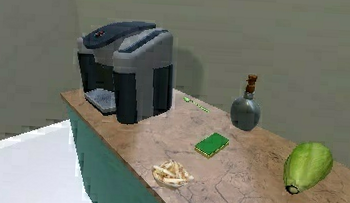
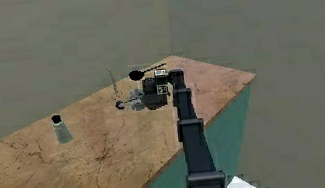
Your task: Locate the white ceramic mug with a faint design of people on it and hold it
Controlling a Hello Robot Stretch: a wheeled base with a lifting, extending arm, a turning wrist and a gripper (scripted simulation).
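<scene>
In the forward view a bench (image 1: 241, 185) with a brown marbled top and teal sides runs from the near right to the far left. At its far left end stands a grey and dark blue coffee machine (image 1: 124, 72). To the right of that, against the wall, is a round grey bottle (image 1: 246, 107) with a cork stopper. A flat green sponge (image 1: 212, 144) lies near the middle of the top. A heap of pale sticks (image 1: 172, 173) lies nearer, by the bench's front edge. A large green fruit (image 1: 308, 167) lies at the near right.

In the arm side view the dark arm (image 2: 193, 139) reaches from the bottom edge out over the marbled bench top. The gripper (image 2: 120, 92) is at its far end, over the far part of the top. Whether it grasps anything cannot be told. A small grey shaker (image 2: 62, 129) stands well to the left of the gripper. Where the mug is cannot be told.
</scene>
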